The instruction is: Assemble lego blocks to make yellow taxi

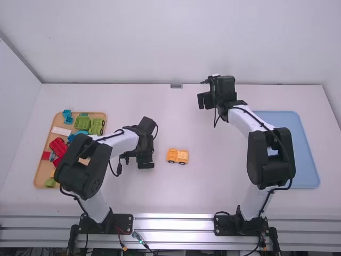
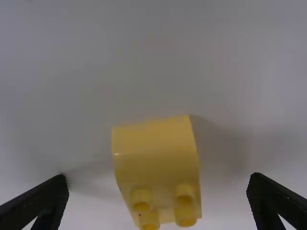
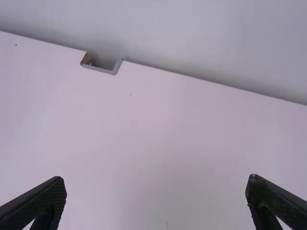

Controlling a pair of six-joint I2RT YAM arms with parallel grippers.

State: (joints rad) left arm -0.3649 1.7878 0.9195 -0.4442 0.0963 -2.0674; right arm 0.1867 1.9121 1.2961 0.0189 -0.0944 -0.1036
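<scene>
In the high view my left gripper is low over the table, just left of a yellow wheeled block car. The left wrist view has a yellow block with a sloped, rounded top and studs between the spread fingers of my left gripper, with a gap on either side. Far back and right of the middle, my right gripper is held over the table. Seen in the right wrist view, my right gripper is open with nothing between its fingers.
A wooden tray with red, green, blue and other blocks lies at the left, partly behind the left arm. On the right is a blue tray, partly covered by the right arm. A small notch marks the table's back edge.
</scene>
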